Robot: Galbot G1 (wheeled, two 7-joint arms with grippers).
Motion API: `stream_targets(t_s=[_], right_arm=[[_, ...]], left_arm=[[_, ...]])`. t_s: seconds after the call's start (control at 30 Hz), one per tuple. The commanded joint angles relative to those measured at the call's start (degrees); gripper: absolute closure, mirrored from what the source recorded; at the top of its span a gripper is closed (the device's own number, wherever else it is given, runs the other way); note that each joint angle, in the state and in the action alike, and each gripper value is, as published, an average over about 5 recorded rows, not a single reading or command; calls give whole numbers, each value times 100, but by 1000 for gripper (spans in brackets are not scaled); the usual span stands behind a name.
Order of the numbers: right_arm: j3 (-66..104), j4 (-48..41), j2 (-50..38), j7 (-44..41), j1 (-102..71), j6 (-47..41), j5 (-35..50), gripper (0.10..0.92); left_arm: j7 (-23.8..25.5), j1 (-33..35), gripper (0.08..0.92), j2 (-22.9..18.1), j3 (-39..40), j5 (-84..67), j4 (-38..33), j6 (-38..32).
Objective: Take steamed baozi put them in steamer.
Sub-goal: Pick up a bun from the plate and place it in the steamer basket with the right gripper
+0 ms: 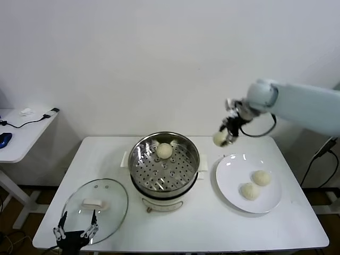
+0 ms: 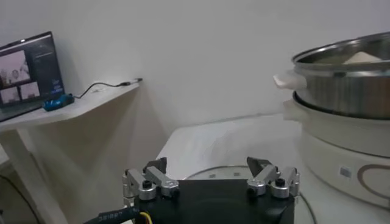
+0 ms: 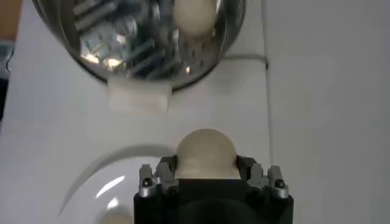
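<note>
The shiny steel steamer (image 1: 187, 169) stands mid-table with one cream baozi (image 1: 164, 151) on its perforated tray. Two more baozi (image 1: 261, 177) (image 1: 249, 190) lie on the white plate (image 1: 229, 186) to its right. My right gripper (image 1: 221, 138) hangs in the air above the plate's far left edge, shut on a fourth baozi (image 3: 205, 153); in the right wrist view the steamer (image 3: 97, 49) and its bun (image 3: 195, 16) lie beyond it. My left gripper (image 1: 76, 226) is parked open at the table's front left, with nothing between its fingers (image 2: 156, 168).
A round glass lid (image 1: 114, 211) with a white knob lies flat to the left of the steamer, right in front of the left gripper. A side desk (image 1: 16, 142) with cables and a screen stands further left. A white wall is behind the table.
</note>
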Motion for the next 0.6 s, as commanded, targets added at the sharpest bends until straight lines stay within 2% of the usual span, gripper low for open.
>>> stream_targets(t_s=[0.03, 0.17, 0.27, 0.43, 0.6], right_arm=[[245, 1158, 776, 710, 957, -850, 1687, 372], [533, 1248, 1486, 1322, 436, -1238, 2154, 372], [633, 965, 2036, 1605, 36, -1364, 2196, 372], [494, 310, 2659, 1905, -576, -1486, 1903, 372], [308, -17, 2717, 2017, -1094, -1536, 1457, 372]], left_arm=[[0, 19, 177, 15, 49, 21, -81, -10], [-7, 39, 177, 21, 51, 33, -119, -23], [-14, 49, 177, 22, 49, 40, -113, -38], [-22, 76, 177, 22, 46, 57, -107, -70], [-38, 82, 177, 14, 20, 60, -81, -91]])
